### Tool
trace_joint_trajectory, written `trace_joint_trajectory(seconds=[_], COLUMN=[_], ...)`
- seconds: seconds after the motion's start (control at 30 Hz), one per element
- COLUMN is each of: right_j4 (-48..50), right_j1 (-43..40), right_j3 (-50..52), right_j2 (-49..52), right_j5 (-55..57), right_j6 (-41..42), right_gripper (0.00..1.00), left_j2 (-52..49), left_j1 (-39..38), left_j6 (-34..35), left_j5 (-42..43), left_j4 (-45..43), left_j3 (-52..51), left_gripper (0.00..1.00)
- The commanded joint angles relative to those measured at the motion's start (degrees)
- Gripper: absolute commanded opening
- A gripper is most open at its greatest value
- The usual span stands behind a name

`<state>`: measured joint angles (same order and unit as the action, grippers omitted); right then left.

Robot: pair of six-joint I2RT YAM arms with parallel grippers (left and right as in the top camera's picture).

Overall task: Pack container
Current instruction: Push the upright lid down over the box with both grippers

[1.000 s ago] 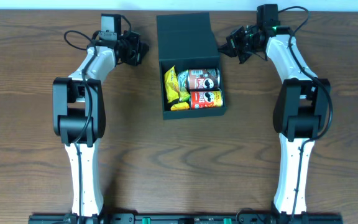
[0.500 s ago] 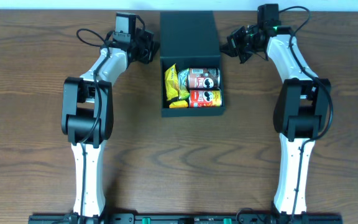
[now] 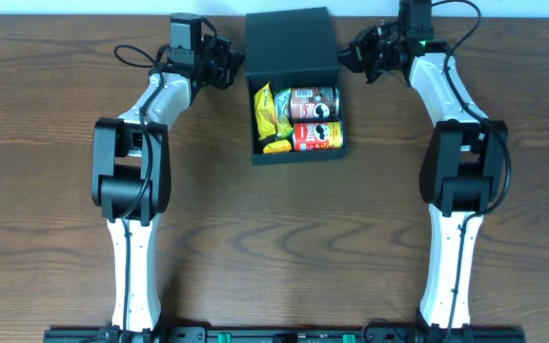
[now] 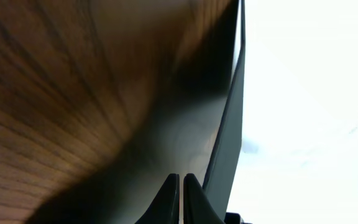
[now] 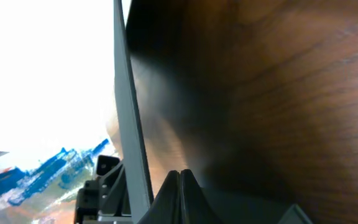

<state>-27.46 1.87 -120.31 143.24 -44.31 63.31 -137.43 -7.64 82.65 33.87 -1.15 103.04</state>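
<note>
Dark wood-grain table (image 3: 274, 238) held your container (image 3: 292, 43), flap lid up. You had the left gripper (image 4: 180, 186) and right gripper (image 5: 179, 182) flanking that lid, fingers pressed together, empty.

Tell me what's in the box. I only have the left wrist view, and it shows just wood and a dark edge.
Observer: The box holds a yellow packet on the left, and a brown can and a red can on the right.
Operator: Is the lid shut?
Observer: No, the lid is open at the back, and the contents show from overhead.
Operator: Where's the right hand?
Observer: The right hand is beside the lid's right edge, opposite the left hand.
</note>
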Motion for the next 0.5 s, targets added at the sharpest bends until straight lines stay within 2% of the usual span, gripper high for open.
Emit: trace_joint_trajectory(seconds=[0.0,0.27,0.47], right_j4=[0.9,1.1,1.2], right_j1=[0.7,0.8,0.8], right_j3=[-0.9,-0.9,-0.9], right_j2=[-0.3,-0.3,-0.3], right_j5=[-6.3,-8.7,-9.4], right_j6=[1.6,2.0,2.1], right_gripper=[0.02,0.01,0.01], left_j2=[-0.8,-0.8,-0.8], left_j1=[-1.3,-1.4,-1.4], left_j6=[1.9,7.8,7.8], left_j5=[4.8,6.4,10.0], left_j4=[-1.8,-11.1,-11.2], left_j3=[0.0,0.0,0.0], left_gripper=[0.05,0.06,0.06])
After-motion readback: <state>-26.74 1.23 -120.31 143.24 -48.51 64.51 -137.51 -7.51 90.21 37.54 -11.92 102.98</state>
